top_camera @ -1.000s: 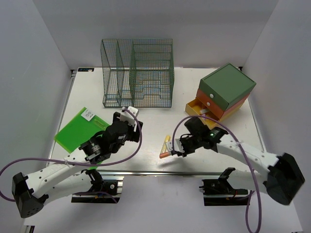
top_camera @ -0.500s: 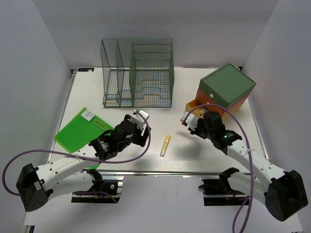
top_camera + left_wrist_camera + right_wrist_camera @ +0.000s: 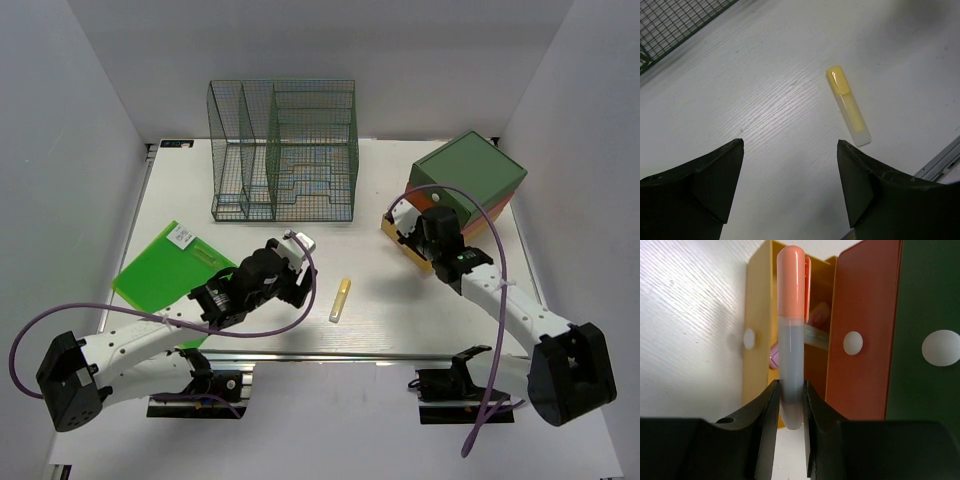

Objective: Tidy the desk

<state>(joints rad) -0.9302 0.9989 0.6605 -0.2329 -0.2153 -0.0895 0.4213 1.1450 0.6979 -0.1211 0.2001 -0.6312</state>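
Observation:
The desk [image 3: 400, 312] is a white tabletop. A yellow highlighter [image 3: 341, 299] lies on it near the front edge, also seen in the left wrist view [image 3: 848, 106]. My left gripper [image 3: 298, 285] hovers just left of it, open and empty [image 3: 790, 145]. My right gripper [image 3: 403, 222] is shut on an orange-capped highlighter [image 3: 791, 315] with a clear body. It holds the highlighter over the open yellow bottom drawer [image 3: 757, 315] of the drawer box [image 3: 465, 180]. Something pink [image 3: 774, 358] lies inside that drawer.
A green wire-mesh rack [image 3: 285, 150] stands at the back, its edge showing in the left wrist view [image 3: 670, 20]. A green folder [image 3: 165, 265] lies at the left. Above the yellow drawer are a shut orange drawer [image 3: 865, 330] and a green one [image 3: 930, 315].
My right gripper lifted the orange highlighter from beside the yellow one and carried it back-right to the open drawer. My left gripper moved right, toward the yellow highlighter.

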